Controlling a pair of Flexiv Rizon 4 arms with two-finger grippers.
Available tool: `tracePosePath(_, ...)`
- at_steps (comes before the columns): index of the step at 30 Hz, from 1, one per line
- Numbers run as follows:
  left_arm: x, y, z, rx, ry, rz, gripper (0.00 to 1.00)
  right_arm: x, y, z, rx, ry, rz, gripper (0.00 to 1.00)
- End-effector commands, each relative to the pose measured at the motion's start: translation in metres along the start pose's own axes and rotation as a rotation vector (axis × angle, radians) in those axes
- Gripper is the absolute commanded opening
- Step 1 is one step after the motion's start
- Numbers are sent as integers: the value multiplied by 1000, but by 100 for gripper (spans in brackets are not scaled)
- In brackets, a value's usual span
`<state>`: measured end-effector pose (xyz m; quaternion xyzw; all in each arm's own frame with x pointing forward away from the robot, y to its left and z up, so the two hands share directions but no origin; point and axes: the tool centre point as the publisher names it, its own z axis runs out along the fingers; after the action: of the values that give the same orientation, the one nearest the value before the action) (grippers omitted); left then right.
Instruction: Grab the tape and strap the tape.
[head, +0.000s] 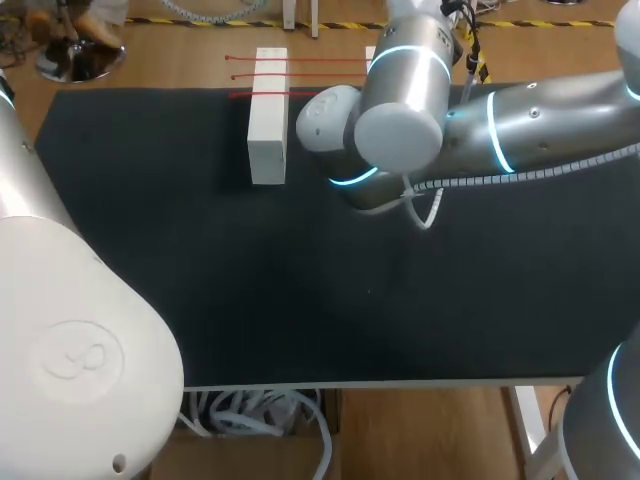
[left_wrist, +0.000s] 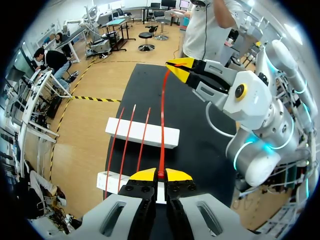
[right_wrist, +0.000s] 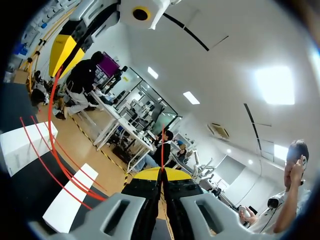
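A thin red tape (left_wrist: 162, 125) stretches between my two grippers above the black mat. My left gripper (left_wrist: 160, 174) is shut on one end of it. My right gripper (left_wrist: 181, 69), to the right of the left one, is shut on the other end. In the right wrist view the tape (right_wrist: 51, 135) curves from my right gripper (right_wrist: 161, 174) up to the left gripper (right_wrist: 62, 47). Three more red strips (left_wrist: 131, 135) lie across two white blocks (left_wrist: 142, 132) (left_wrist: 114, 180). In the head view both grippers are hidden by the arms; one block (head: 267, 115) shows with red strips (head: 300, 60) over it.
The black mat (head: 250, 280) covers most of the table. My right arm (head: 400, 110) hangs over its far middle and hides most of the second white block (head: 370, 55). My left arm's housing (head: 70, 340) fills the near left corner.
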<state>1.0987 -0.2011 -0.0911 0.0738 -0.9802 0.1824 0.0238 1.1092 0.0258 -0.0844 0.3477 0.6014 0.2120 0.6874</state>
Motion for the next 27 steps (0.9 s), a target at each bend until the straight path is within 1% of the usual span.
tracePosePath(1,-1,-1,-1,-6,3,0,0,-5,1,0,3,12,0,0)
tracePosePath(24,-1,-1,-1,-6,3,0,0,-5,1,0,3,12,0,0)
tracePosePath(26,-1,-1,-1,-6,3,0,0,-5,3,1,21,14,-19,0)
tracePosePath(27,-1,-1,-1,-6,3,0,0,-5,4,2,47,26,-31,0)
